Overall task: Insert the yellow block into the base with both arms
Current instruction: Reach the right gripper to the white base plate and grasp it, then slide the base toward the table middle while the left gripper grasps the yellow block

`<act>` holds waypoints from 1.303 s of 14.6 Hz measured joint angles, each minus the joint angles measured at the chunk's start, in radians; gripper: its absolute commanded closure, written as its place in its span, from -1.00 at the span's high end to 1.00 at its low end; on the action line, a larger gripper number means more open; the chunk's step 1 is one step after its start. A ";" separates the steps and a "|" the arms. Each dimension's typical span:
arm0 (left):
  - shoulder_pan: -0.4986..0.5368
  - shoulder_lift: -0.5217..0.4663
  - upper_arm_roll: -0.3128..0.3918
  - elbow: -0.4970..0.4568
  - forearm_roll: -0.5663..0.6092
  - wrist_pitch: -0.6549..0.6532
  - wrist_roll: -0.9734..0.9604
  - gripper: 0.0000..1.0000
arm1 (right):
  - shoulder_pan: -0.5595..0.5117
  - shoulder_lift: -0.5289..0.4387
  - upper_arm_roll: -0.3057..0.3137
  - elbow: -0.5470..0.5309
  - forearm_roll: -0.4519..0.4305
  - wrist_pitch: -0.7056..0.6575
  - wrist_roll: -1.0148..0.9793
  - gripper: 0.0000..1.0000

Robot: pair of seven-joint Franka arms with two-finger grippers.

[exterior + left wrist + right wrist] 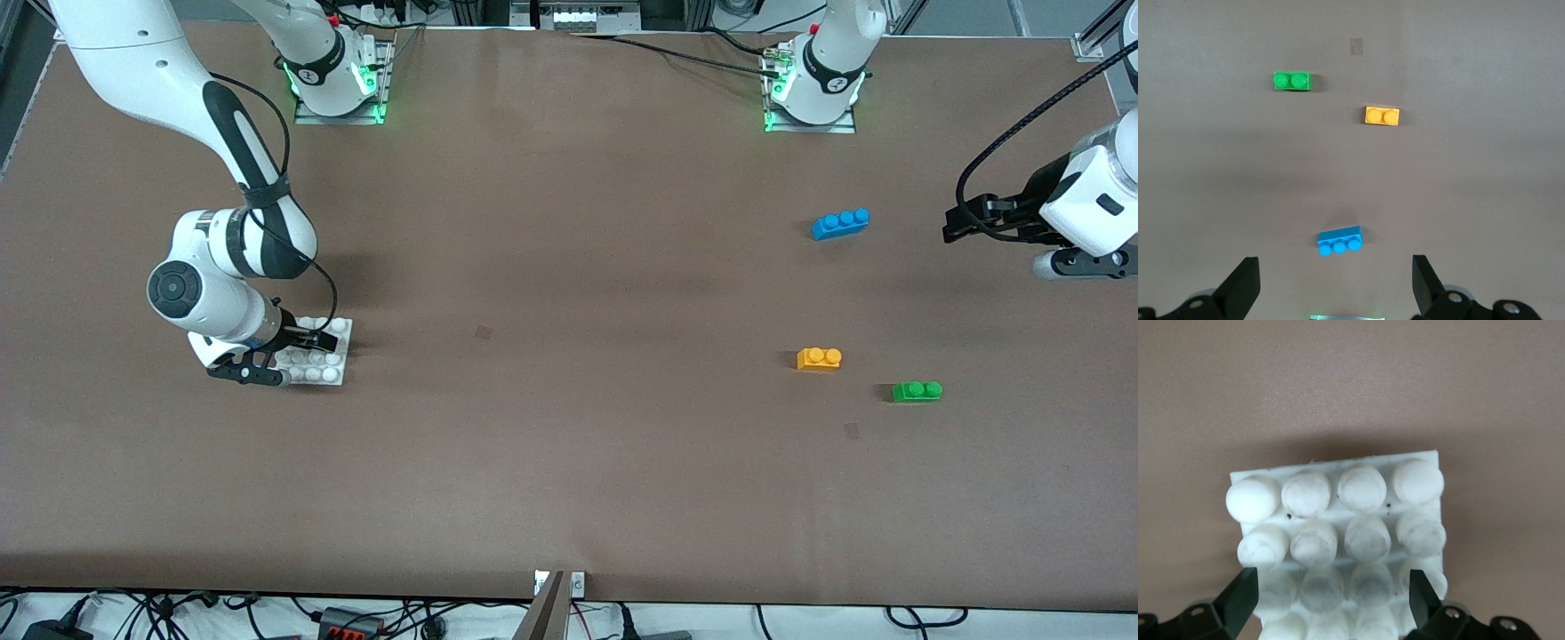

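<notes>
The yellow block (819, 358) (1382, 115) lies on the brown table toward the left arm's end, with nothing touching it. The white studded base (340, 327) (1338, 497) lies flat toward the right arm's end. My right gripper (298, 357) (1331, 593) is down over the base, open, one finger over the studs of the plate. My left gripper (956, 222) (1333, 287) hangs open and empty in the air at the left arm's end of the table, beside the blue brick.
A blue three-stud brick (840, 223) (1339, 241) lies farther from the front camera than the yellow block. A green two-stud brick (917, 390) (1292, 81) lies slightly nearer than the yellow block, toward the left arm's end. Bare brown table separates the base from the bricks.
</notes>
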State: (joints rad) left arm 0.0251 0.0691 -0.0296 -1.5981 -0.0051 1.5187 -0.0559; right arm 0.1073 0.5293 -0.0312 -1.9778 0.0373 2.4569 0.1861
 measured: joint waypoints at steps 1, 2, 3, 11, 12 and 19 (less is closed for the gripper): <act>0.000 0.000 0.000 0.000 0.000 0.000 0.000 1.00 | 0.001 0.006 0.000 0.000 0.000 0.010 0.000 0.70; 0.000 0.000 0.000 0.000 0.000 0.000 0.000 1.00 | 0.001 0.005 0.000 0.000 0.000 0.010 0.000 0.56; 0.000 0.000 0.000 0.000 0.000 0.000 0.000 1.00 | 0.002 0.002 0.002 0.001 0.000 0.011 0.000 0.48; 0.001 0.000 0.002 0.000 0.000 -0.004 0.000 1.00 | 0.002 -0.001 -0.001 0.001 0.000 0.012 -0.001 0.45; 0.001 0.001 0.002 0.000 0.000 -0.009 0.000 1.00 | 0.002 -0.001 -0.001 0.001 -0.001 0.012 -0.002 0.45; 0.003 0.006 -0.001 -0.048 -0.004 0.072 0.000 1.00 | 0.081 0.003 -0.003 0.002 -0.005 0.013 -0.003 0.20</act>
State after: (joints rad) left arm 0.0279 0.0753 -0.0310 -1.6456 -0.0088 1.5912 -0.0559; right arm 0.1882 0.5322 -0.0338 -1.9760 0.0322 2.4696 0.1831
